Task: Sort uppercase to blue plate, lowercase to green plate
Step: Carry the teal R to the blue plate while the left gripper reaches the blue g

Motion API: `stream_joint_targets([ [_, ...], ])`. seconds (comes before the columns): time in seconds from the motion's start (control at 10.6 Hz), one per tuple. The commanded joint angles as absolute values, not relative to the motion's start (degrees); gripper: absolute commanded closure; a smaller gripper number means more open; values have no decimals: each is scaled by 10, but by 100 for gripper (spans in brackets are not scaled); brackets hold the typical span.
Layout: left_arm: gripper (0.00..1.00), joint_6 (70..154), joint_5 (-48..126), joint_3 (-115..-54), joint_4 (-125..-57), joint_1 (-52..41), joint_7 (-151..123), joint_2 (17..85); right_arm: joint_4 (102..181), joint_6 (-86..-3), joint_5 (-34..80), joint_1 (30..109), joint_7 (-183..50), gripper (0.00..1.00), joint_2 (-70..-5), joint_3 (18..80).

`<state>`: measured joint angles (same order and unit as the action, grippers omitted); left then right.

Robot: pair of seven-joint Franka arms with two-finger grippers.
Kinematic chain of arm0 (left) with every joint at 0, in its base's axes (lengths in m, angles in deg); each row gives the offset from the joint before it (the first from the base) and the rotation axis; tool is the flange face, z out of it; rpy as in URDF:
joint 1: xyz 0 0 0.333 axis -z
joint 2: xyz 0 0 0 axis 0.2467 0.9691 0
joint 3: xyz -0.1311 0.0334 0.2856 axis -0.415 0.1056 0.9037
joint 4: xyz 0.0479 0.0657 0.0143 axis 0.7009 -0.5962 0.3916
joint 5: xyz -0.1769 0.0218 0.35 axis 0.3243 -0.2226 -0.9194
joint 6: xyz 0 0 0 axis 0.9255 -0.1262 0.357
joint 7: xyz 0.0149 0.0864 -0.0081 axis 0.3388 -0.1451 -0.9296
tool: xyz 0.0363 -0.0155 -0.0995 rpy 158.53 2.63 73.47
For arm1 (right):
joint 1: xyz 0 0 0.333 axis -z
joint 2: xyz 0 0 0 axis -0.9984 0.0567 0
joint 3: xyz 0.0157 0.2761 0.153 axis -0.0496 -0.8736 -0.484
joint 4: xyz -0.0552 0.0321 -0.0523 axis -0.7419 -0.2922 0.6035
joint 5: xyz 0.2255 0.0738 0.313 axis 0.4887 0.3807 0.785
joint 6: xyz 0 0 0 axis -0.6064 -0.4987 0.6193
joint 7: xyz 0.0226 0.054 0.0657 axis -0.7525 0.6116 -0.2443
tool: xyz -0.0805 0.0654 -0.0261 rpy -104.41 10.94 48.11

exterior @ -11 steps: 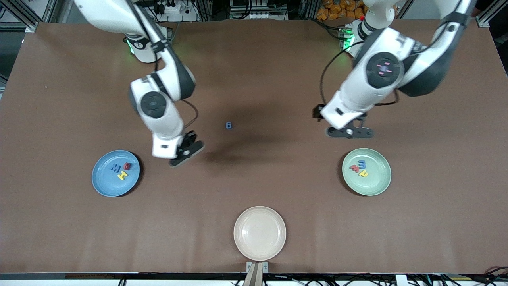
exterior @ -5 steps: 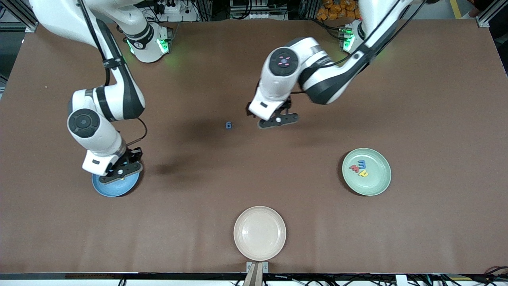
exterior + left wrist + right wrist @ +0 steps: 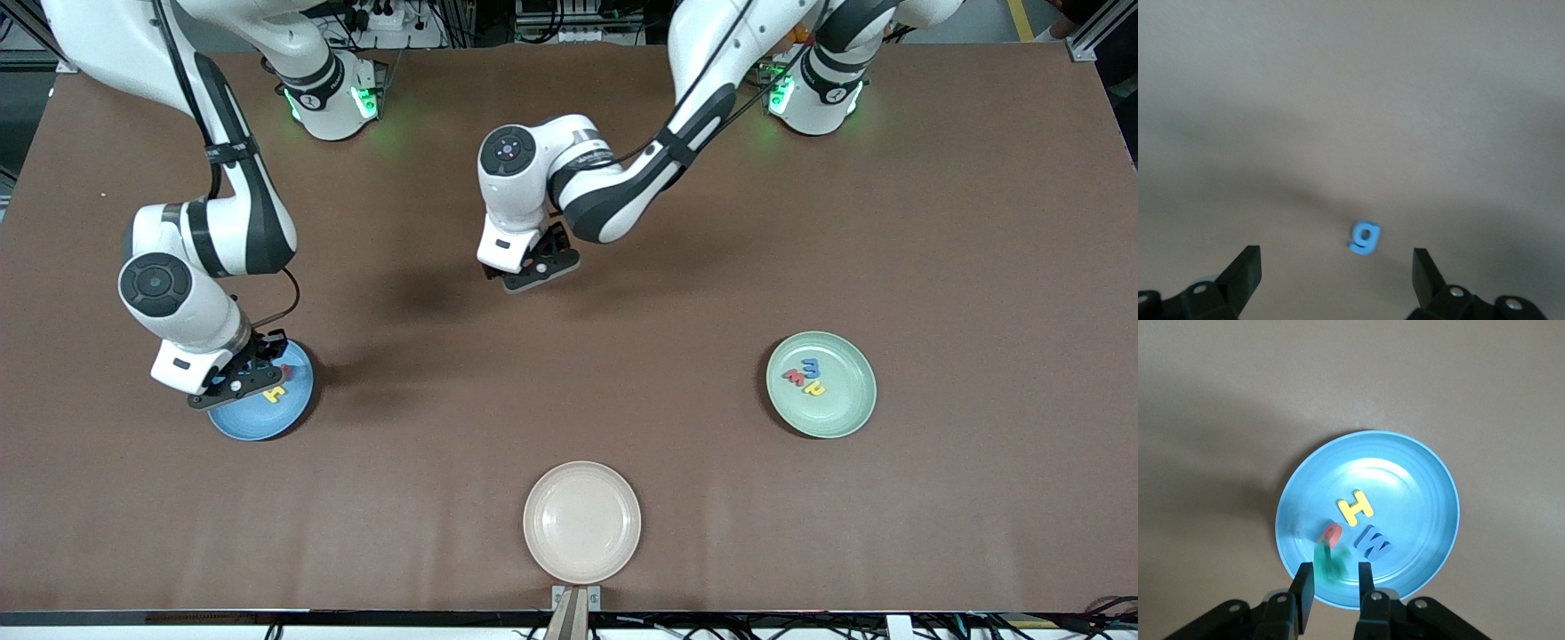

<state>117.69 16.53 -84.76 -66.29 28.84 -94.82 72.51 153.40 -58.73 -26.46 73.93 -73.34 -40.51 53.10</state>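
Note:
My right gripper (image 3: 233,384) hangs over the blue plate (image 3: 258,422), fingers apart. In the right wrist view a blurred teal R (image 3: 1327,559) is loose between the fingers (image 3: 1305,590), just above the blue plate (image 3: 1418,487). The yellow H (image 3: 1355,507), blue W (image 3: 1373,543) and red Q (image 3: 1332,534) lie on that plate. My left gripper (image 3: 531,274) is over the table's middle, open wide and empty, above the blue g (image 3: 1365,239), which is hidden in the front view. The green plate (image 3: 845,409) holds the blue m (image 3: 810,366), red w (image 3: 794,377) and yellow h (image 3: 813,388).
An empty beige plate (image 3: 581,522) sits at the table edge nearest the front camera, midway between the blue and green plates. The brown table (image 3: 569,400) lies bare but for the blue g between the plates.
My right arm swung from the table's middle to over the blue plate. My left arm swung from beside the green plate to over the blue g. The teal R now shows blurred over the blue plate.

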Motion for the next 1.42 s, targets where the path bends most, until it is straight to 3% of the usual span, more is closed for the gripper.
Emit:
stream_joint_targets([
  [0.0, 0, 1208, 179, -839, -624, 295, -940, 758, 1540, -584, -273, 750, -738, 0, -408, 526],
  [0.76, 0, 1213, 180, -794, -614, 344, -779, 800, 1542, -581, -269, 751, -733, 0, -414, 524],
  [1.32, 2, 1215, 180, -795, -612, 352, -733, 813, 1514, -439, -198, 779, -731, 0, -517, 516],
])
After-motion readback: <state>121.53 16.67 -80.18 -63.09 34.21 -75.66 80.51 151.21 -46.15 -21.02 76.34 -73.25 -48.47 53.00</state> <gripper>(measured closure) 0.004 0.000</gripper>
